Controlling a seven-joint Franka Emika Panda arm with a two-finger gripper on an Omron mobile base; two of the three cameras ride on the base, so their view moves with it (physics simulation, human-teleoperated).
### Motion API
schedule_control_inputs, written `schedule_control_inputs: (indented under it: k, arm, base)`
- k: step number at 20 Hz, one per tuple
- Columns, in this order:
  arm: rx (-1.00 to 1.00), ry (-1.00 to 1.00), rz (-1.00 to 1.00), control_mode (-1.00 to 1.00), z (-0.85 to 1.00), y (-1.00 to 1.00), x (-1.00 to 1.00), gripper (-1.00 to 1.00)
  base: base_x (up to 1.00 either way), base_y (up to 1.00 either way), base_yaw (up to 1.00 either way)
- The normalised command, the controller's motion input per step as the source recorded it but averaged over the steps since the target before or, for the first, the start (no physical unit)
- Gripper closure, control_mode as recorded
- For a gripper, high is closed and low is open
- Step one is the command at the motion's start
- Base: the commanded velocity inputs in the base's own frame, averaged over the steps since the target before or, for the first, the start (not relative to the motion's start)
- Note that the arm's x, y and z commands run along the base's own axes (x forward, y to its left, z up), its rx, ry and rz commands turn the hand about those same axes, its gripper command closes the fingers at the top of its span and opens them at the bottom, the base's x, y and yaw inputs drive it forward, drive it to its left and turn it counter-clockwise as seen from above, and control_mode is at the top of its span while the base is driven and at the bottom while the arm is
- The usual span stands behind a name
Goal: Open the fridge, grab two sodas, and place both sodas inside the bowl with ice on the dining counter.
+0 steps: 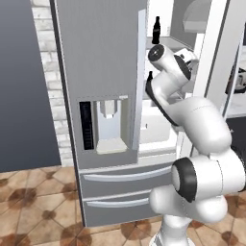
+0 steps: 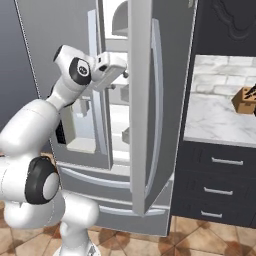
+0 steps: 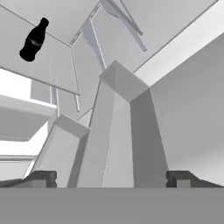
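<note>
The grey fridge [image 1: 101,57] has its left door shut and its right door [image 2: 170,100] swung open, showing a white interior with shelves. One black soda [image 1: 156,30] stands on an upper shelf and shows at the upper left of the hand view [image 3: 33,40]. A second soda [image 1: 150,76] peeks out from behind my arm, lower down. My gripper [image 2: 124,75] reaches into the opening between the doors. It is open [image 3: 111,179], with nothing between its fingers, facing shelves and bins. The bowl and the dining counter are out of view.
The open door's edge [image 2: 140,100] stands close to the right of my hand. Beyond it are dark cabinets with drawers [image 2: 220,185], a light marble top [image 2: 215,115] and a knife block [image 2: 245,100]. A brick wall [image 1: 45,48] is left of the fridge.
</note>
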Motion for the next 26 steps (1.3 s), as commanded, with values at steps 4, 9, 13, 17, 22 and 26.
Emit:
schedule_control_inputs:
  k: [4, 9, 13, 17, 22, 26]
  arm:
    - [0.0, 0.03, -0.01, -1.0, 0.0, -1.0, 0.07, -1.0]
    - [0.0, 0.03, -0.02, -1.0, 0.0, -1.0, 0.09, -1.0]
    - [0.0, 0.04, -0.02, -1.0, 0.0, -1.0, 0.21, -1.0]
    - [0.0, 0.05, -0.01, -1.0, 0.0, -1.0, 0.23, -1.0]
    - [0.0, 0.03, -0.01, -1.0, -0.02, -0.91, 0.17, -1.0]
    - [0.05, 0.0, 0.0, -1.0, -0.01, -0.43, 0.0, -1.0]
  base:
    - [0.0, 0.0, 0.0]
    - [0.0, 0.0, 0.0]
    - [0.0, 0.0, 0.0]
    - [0.0, 0.0, 0.0]
    - [0.0, 0.0, 0.0]
    - [0.0, 0.0, 0.0]
